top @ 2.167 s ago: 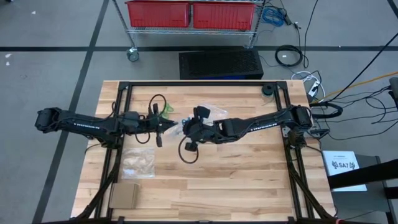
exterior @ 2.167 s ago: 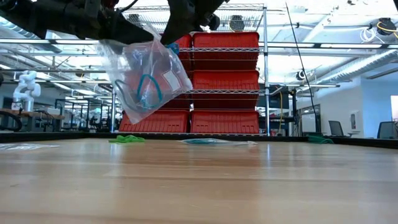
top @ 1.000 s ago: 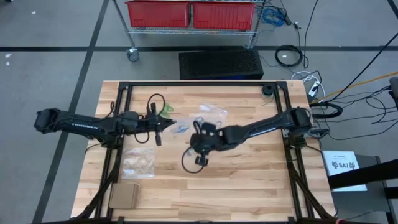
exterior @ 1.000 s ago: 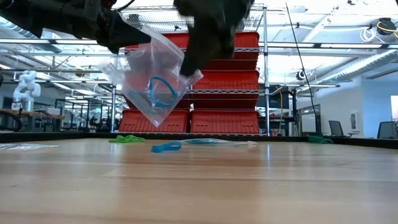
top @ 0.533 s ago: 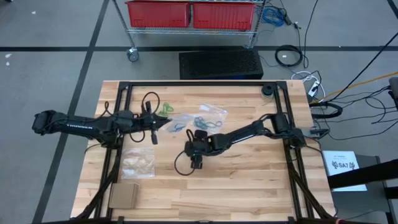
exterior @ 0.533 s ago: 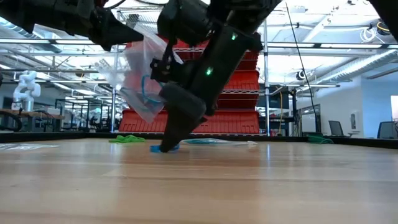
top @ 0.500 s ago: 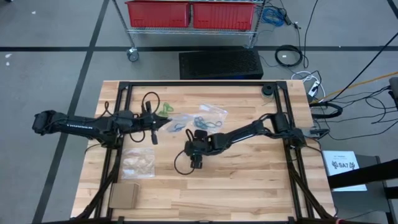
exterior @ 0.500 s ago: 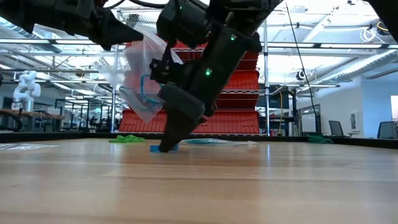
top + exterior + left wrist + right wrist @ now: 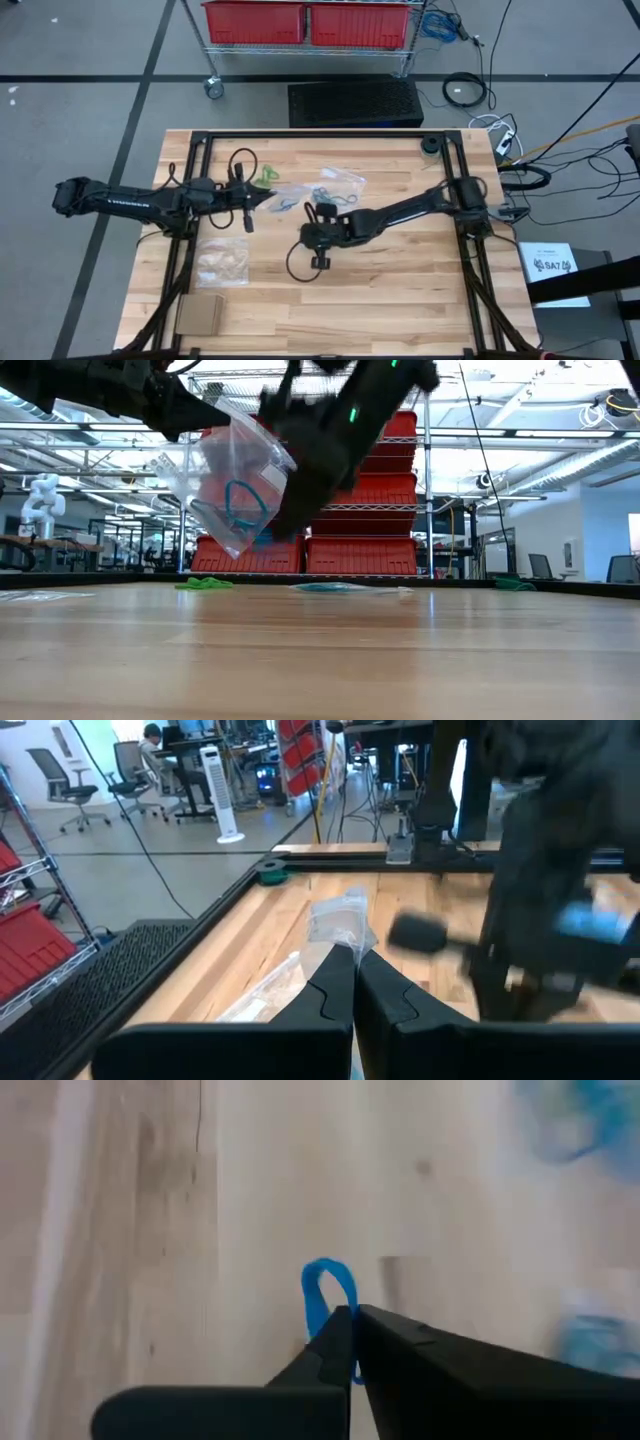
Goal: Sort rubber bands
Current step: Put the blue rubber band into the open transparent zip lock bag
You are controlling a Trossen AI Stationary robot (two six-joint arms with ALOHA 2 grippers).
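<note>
High view: the left arm reached from the table's left edge toward the middle, its gripper (image 9: 262,199) pinched shut on the edge of a clear bag (image 9: 285,200), whose body lay toward the table (image 9: 400,290) centre. The right arm crossed in from the right edge, its gripper (image 9: 308,222) just beside that bag on the near side. A second clear bag (image 9: 338,183) lay farther back, a third bag (image 9: 222,262) lay flat nearer the front left, and a small brown card (image 9: 200,314) sat at the front-left corner. A green band cluster (image 9: 265,176) lay on the wood behind the left gripper. Low view: the bag (image 9: 235,485) hung clear of the tabletop from the left gripper (image 9: 192,422), with teal bands (image 9: 238,500) visible inside it; the right arm showed as a dark blur just beside the bag. Green bands (image 9: 204,583) and a flat bag (image 9: 345,588) lay on the far part of the table. Left wrist view: the fingers (image 9: 335,982) were closed together on the bag's clear film (image 9: 262,997), and the right arm stood close ahead. Right wrist view: the fingers (image 9: 335,1342) were closed on a bright blue band (image 9: 325,1295), its loop standing out past the tips above the bare wood.
</note>
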